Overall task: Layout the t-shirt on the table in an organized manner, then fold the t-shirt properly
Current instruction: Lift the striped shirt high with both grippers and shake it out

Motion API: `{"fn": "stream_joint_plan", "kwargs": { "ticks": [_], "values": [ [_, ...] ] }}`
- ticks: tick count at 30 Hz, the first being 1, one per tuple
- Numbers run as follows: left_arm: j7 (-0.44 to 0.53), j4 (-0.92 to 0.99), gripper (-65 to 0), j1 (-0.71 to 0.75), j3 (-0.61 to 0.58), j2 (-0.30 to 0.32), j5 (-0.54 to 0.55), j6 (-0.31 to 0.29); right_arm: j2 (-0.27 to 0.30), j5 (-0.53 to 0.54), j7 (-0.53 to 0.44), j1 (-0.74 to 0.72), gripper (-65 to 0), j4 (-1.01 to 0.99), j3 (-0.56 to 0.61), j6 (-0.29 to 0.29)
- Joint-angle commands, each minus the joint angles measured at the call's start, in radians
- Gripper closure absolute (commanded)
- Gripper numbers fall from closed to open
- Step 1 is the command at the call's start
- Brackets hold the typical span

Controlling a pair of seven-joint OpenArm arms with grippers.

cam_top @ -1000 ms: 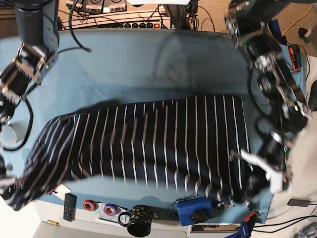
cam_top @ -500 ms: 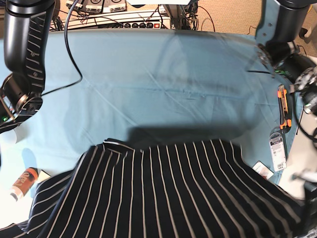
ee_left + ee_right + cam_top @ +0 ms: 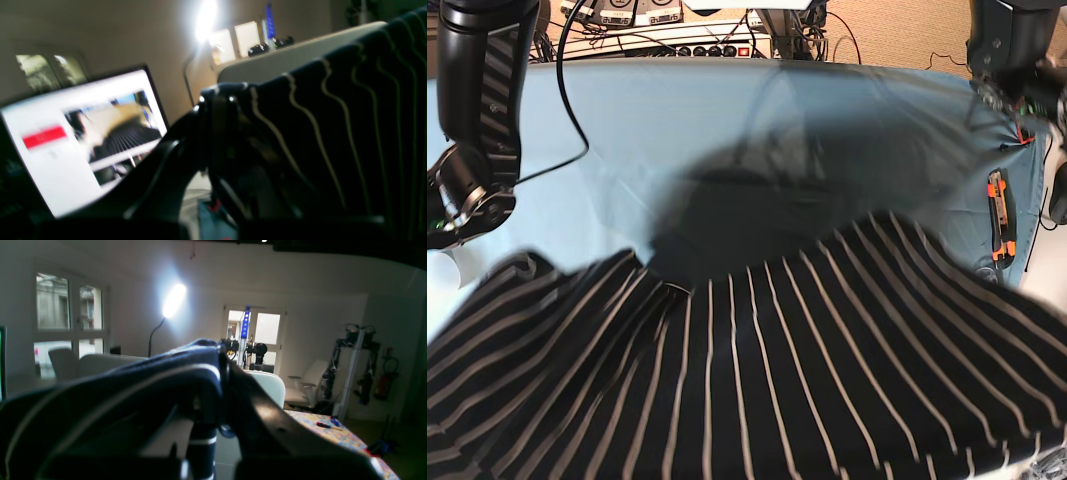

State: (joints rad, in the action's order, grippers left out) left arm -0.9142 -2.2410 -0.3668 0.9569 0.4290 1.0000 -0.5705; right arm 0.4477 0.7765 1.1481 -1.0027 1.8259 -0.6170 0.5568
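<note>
- The t-shirt (image 3: 757,370) hung high in the air, spread between the two arms and close under the overhead camera, so its striped cloth filled the whole lower half of that view. I judged it was held up like this to let it hang open and flatten before being laid down.
- The left gripper (image 3: 217,100) was pinched tight on an edge of the shirt; the striped cloth ran off to the right from its tips, pulled fairly taut.
- The right gripper (image 3: 222,355) was likewise clamped shut on the shirt, with a thick bunch of navy cloth draped over its near side.
- Both wrist cameras looked out across the room rather than down, which suggested the arms were raised well above the table (image 3: 627,130).
- The shirt threw a broad dark shadow on the teal cloth just beyond its far edge, so it seemed to be clear of the surface there.
- Much was hidden: neither gripper showed from above, only the upper parts of the arms at the top corners.
- The near half of the table lay behind the cloth.
- I could not tell which part of the shirt each claw held, nor find the neckband.
- The left wrist picture was blurred; a lit laptop screen (image 3: 83,133) showed behind the claw.
</note>
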Motion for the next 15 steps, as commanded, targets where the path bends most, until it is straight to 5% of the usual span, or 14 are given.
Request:
{"fn": "stream_joint_plan", "kwargs": {
  "ticks": [1,15],
  "values": [
    [0.039,-0.031,0.0,-0.007,0.023,0.019,-0.002,0.013,0.004,0.026,-0.046,-0.027,0.0,0.022,-0.024,-0.008],
    [0.012,-0.088,0.0,0.026,0.191,-0.02,0.05,0.037,-0.024,0.055,-0.05,0.19,0.0,0.382,-0.144,0.0]
  ]
}}
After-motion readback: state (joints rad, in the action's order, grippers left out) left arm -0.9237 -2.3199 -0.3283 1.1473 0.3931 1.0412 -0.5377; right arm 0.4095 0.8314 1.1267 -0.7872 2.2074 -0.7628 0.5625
